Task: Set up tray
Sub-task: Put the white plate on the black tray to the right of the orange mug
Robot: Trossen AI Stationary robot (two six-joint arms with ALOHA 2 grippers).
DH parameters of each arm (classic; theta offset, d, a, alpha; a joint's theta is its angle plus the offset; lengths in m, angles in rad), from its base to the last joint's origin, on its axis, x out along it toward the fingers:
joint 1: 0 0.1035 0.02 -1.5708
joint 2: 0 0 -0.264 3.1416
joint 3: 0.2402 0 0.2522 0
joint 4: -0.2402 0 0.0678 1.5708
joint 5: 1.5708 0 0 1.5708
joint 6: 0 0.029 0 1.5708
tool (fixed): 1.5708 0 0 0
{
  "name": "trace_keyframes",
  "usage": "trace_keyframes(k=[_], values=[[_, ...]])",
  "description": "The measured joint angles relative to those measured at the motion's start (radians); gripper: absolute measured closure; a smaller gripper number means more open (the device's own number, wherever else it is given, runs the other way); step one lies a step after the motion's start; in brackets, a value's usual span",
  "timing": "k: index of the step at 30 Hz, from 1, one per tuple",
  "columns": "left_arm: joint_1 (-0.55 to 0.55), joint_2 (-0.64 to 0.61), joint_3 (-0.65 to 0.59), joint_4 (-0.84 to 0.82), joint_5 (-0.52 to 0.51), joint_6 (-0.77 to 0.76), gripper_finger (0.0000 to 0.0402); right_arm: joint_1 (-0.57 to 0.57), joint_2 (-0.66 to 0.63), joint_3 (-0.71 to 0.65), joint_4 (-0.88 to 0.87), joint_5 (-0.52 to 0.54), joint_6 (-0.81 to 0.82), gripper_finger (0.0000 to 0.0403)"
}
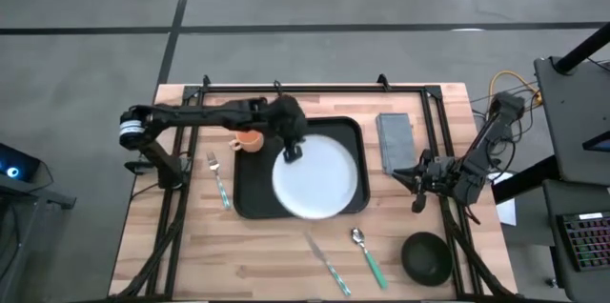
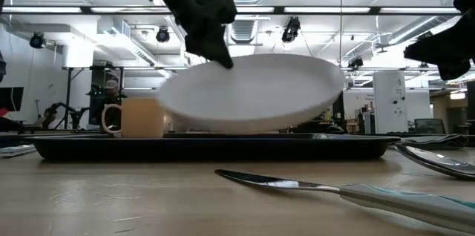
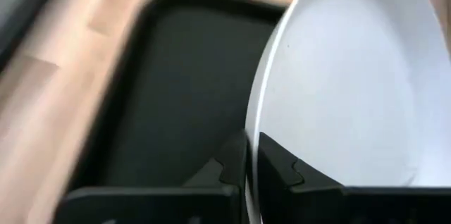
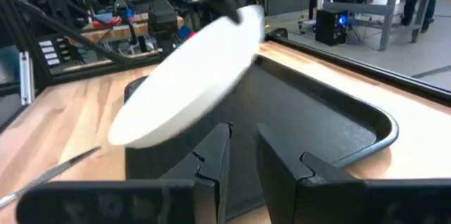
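- The large black rectangular tray (image 1: 250,198) with rounded corners and a raised rim lies flat on the light wooden desk (image 1: 276,265), near its middle, just left of the small grey folded napkin (image 1: 393,141).
- The left claw (image 1: 292,151) is clamped on the rim of the round white plate (image 1: 319,179), a finger on either side of the edge; pinching the rim is likely the only way to grip so flat a thing.
- The plate hangs tilted over the right part of the tray, clear of its floor in the low view, probably being carried to its place there.
- A small orange cup (image 1: 247,140) with a handle stands in the tray's far left part, leaving the rest of the tray free for the plate.
- A fork with a green handle (image 1: 218,180) lies on the desk left of the tray; a knife (image 1: 327,265) and a green-handled spoon (image 1: 368,256) lie in front of it, with a dark round bowl (image 1: 426,256) further right, seemingly still to be set.
- The right claw (image 1: 416,185) waits off the tray's right side beside the napkin, its fingers a little apart and holding nothing.
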Motion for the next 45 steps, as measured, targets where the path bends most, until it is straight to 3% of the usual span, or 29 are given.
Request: trace_keyframes(k=[10, 18, 45], values=[[0.125, -0.013, -0.223, 0.269, 0.031, -0.043, 0.0401, 0.0, 0.092, 0.0, 0.148, 0.017, -0.077, 0.0344], [0.175, -0.02, -0.343, 0.308, 0.039, -0.045, 0.0401, 0.0, 0.113, 0.0, 0.165, 0.019, -0.077, 0.0344], [0.18, 0.021, -0.378, 0.321, -0.048, 0.037, 0.0401, 0.0, 0.112, 0.001, 0.188, 0.019, -0.077, 0.0344]])
